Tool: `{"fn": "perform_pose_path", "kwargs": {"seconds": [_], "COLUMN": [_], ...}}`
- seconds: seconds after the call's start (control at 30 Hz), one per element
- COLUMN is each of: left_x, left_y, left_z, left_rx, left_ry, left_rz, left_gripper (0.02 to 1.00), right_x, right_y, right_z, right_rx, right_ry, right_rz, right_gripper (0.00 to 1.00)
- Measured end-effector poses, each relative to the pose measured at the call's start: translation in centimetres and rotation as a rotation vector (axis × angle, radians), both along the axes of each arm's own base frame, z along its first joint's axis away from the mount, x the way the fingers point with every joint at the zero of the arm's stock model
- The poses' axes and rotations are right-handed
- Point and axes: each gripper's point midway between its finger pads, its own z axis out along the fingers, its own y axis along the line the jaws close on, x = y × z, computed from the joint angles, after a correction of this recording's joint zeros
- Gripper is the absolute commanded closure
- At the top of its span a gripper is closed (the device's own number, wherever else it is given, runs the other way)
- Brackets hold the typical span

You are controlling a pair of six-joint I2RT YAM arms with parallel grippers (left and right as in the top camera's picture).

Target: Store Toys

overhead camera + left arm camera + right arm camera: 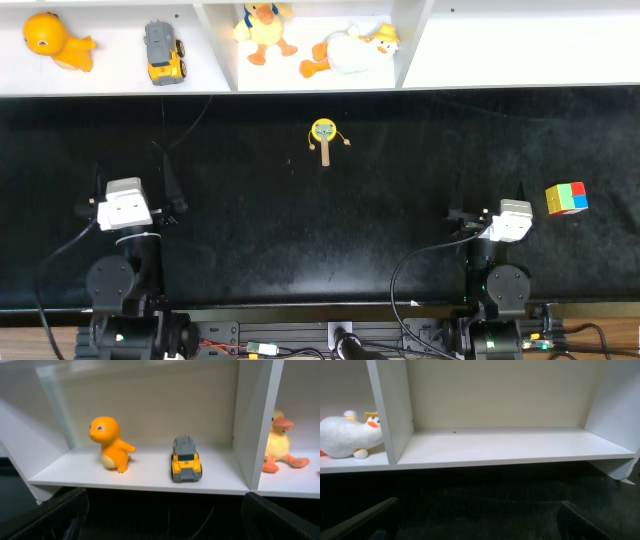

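Observation:
A small yellow-green rattle drum toy [324, 136] with a wooden handle lies on the black table, towards the shelf. A multicoloured cube [566, 198] sits at the table's right side. In the white shelf [320, 84] the left bay holds an orange figure [109, 442] and a yellow toy truck [186, 459]. The middle bay holds a yellow duck [265, 30] and a white plush duck [347, 435]. The right bay [510, 445] is bare. My left gripper [165, 530] is open near the table's front left, facing the left bay. My right gripper [480, 530] is open at the front right, left of the cube.
The shelf's upright dividers [226, 45] separate the bays. Black cables [420, 265] trail by the arm bases along the front edge. Wide black tabletop [320, 230] lies between the two arms.

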Motion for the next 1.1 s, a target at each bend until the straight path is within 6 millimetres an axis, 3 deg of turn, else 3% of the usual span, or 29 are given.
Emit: {"fn": "perform_pose_path", "kwargs": {"seconds": [0.2, 0.4, 0.57, 0.7, 1.1], "left_x": [-0.2, -0.7, -1.0, -1.4, -1.4], "left_y": [0.1, 0.2, 0.1, 0.1, -0.1], "left_z": [-2.5, -3.6, -6.2, -9.3, -9.2], "left_rx": [0.004, 0.037, 0.05, 0.054, 0.054], "left_ry": [0.008, 0.013, 0.066, 0.177, 0.166], "left_rz": [0.004, 0.009, 0.007, 0.0, -0.01], "left_gripper": [0.023, 0.023, 0.023, 0.023, 0.02], "right_x": [0.0, 0.0, 0.0, 0.0, 0.0], "right_y": [0.0, 0.0, 0.0, 0.0, 0.0], "right_z": [0.0, 0.0, 0.0, 0.0, 0.0], "right_rx": [0.0, 0.0, 0.0, 0.0, 0.0], "right_ry": [0.0, 0.0, 0.0, 0.0, 0.0], "right_rz": [0.0, 0.0, 0.0, 0.0, 0.0], "right_gripper": [0.007, 0.005, 0.007, 0.007, 0.005]}}
